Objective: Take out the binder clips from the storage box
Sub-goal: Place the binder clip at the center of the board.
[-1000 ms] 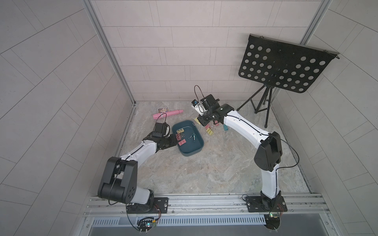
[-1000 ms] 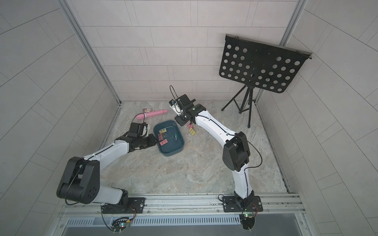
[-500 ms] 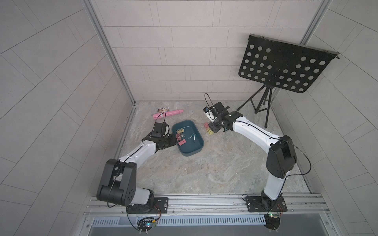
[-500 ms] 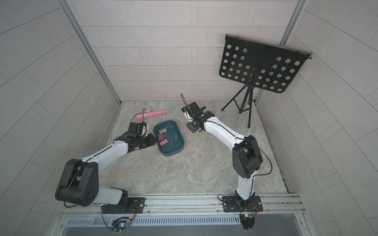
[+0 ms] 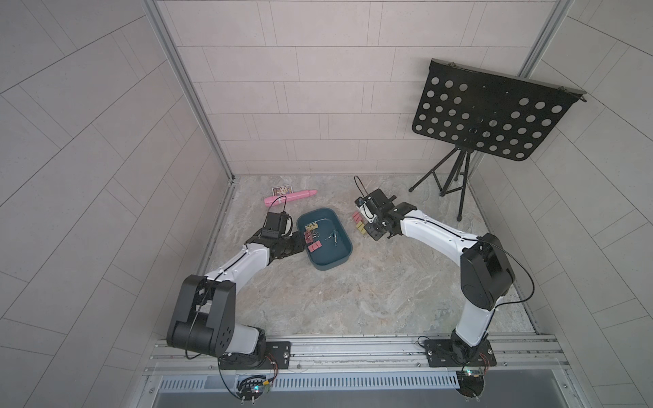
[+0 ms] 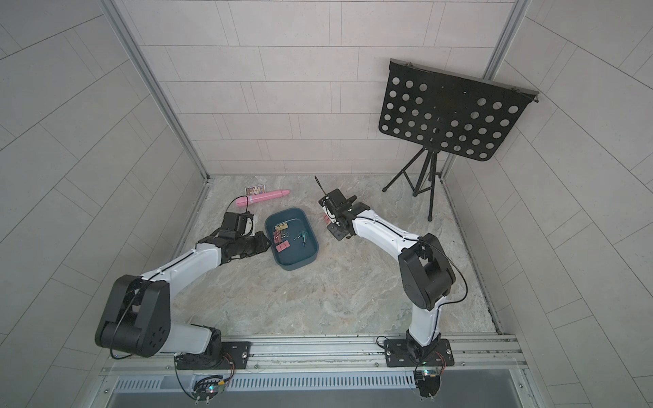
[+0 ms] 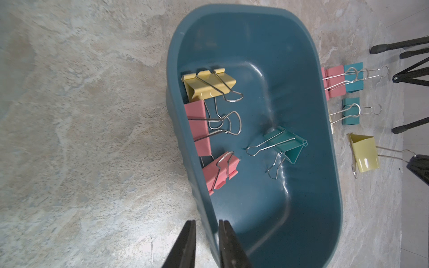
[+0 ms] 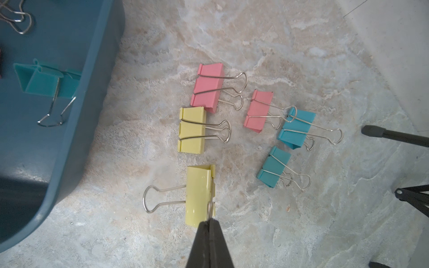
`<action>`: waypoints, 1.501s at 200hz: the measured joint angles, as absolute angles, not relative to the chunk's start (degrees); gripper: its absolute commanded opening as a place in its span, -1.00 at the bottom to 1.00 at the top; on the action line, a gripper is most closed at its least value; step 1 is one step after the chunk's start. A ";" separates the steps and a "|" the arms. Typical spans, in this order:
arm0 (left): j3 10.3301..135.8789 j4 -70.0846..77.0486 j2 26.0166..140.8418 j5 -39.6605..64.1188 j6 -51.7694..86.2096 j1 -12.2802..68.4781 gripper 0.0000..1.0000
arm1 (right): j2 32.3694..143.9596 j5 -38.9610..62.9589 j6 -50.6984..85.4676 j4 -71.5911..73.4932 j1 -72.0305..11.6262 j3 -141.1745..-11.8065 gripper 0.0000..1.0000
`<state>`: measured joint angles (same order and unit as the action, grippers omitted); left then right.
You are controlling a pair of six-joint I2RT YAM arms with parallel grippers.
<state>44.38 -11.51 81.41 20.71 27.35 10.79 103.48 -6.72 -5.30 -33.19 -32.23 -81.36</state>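
Note:
The dark teal storage box [image 5: 330, 263] [image 6: 296, 259] lies on the stone floor. My left gripper [image 7: 206, 221] [image 5: 300, 243] is shut on its near wall [image 7: 204, 208], with one finger inside and one outside. Several binder clips lie in it: a yellow one [image 7: 209, 84], two pink ones [image 7: 198, 127] and a teal one [image 7: 287, 146]. My right gripper [image 8: 209, 220] [image 5: 371, 235] is shut on the wire handle of a yellow binder clip [image 8: 197, 197] just right of the box. Beside that clip, pink [image 8: 207, 88], yellow [image 8: 192, 130] and teal [image 8: 296, 130] clips lie on the floor.
A long pink tube [image 5: 289, 197] and a small printed card [image 5: 282, 190] lie behind the box. A black music stand [image 5: 491, 116] rises at the back right on tripod legs [image 5: 456, 176]. One tripod foot [image 8: 371, 131] is close to the clips on the floor.
My right gripper has moved from the box's far end out to the group of clips on the floor, its elbow swinging right. The left arm has stayed at the box.

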 measured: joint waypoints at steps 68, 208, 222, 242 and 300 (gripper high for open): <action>44.34 -11.51 81.41 20.69 27.35 10.79 -0.44 | 103.61 -8.97 -5.32 -30.83 -33.26 -80.12 -1.00; 44.34 -11.51 81.41 20.67 27.35 10.79 -0.44 | 106.15 -10.81 -5.32 -30.02 -34.87 -79.24 -1.00; 44.34 -11.51 81.41 20.67 27.35 10.79 -0.44 | 106.19 -10.87 -5.32 -30.02 -34.94 -79.22 -1.00; 44.34 -11.51 81.41 20.67 27.35 10.79 -0.44 | 106.30 -10.98 -5.32 -30.02 -35.00 -79.22 -1.00; 44.34 -11.51 81.41 20.67 27.35 10.79 -0.44 | 106.41 -11.44 -5.34 -30.04 -35.35 -78.78 -1.00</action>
<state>44.34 -11.51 81.41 20.67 27.35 10.79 106.41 -11.44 -5.34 -30.04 -35.35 -78.78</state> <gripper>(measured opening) 0.281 0.048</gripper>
